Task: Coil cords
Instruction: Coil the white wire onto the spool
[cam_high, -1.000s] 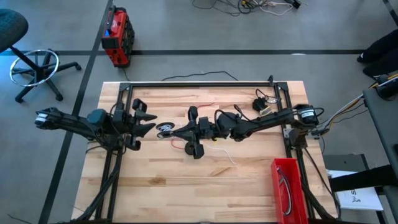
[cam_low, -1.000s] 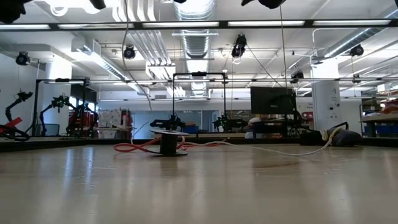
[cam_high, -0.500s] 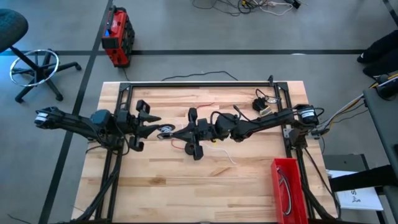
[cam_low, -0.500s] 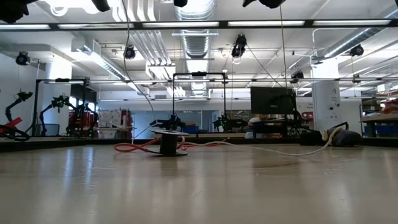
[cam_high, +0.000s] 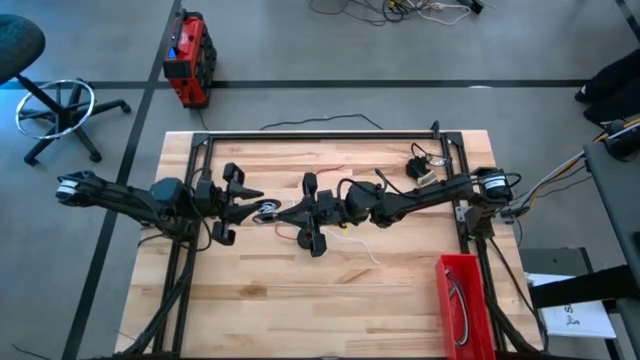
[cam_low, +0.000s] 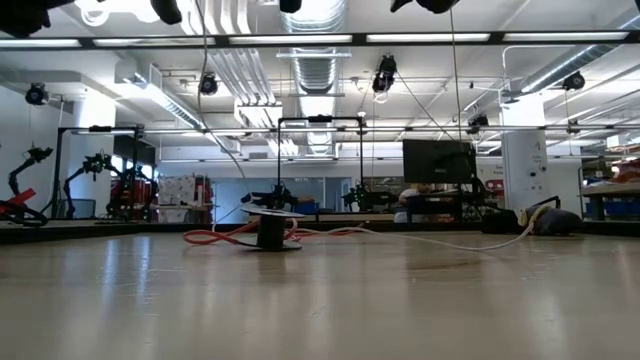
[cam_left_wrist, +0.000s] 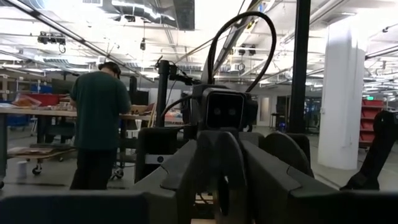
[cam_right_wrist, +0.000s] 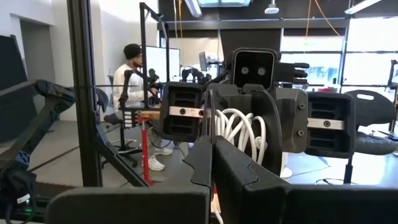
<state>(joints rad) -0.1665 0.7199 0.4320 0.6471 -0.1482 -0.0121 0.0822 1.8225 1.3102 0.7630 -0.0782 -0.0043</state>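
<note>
A small coil of white cord (cam_right_wrist: 239, 130) hangs in the air between my two grippers, also seen in the high view (cam_high: 265, 210). My right gripper (cam_right_wrist: 212, 149) reaches in from the table's right (cam_high: 285, 211) and is shut at the coil. My left gripper (cam_high: 255, 204) faces it from the left, open, with a finger (cam_right_wrist: 273, 134) on either side of the coil; I cannot tell if it touches. A red cord (cam_low: 220, 237) lies on the table around a small dark reel (cam_low: 270, 231). A black cord (cam_high: 420, 165) lies at the back right. My right gripper pinches the rim of the white coil's black reel between its two fingertips, coming level from the table's right. Its own fingers hide the exact spot. The loops stand up behind the fingertips, clear of the table, and a tail of white cord (cam_low: 430, 241) lies on the table.
A red bin (cam_high: 460, 300) holding cables stands at the table's front right. A dark frame (cam_high: 330, 135) runs along the far and side edges. A person (cam_left_wrist: 99, 130) stands in the room beyond, and another sits there (cam_right_wrist: 134, 93).
My left gripper has moved toward the table's right, closing in on the white coil and my right gripper. The coil and my right gripper have stayed where they were.
</note>
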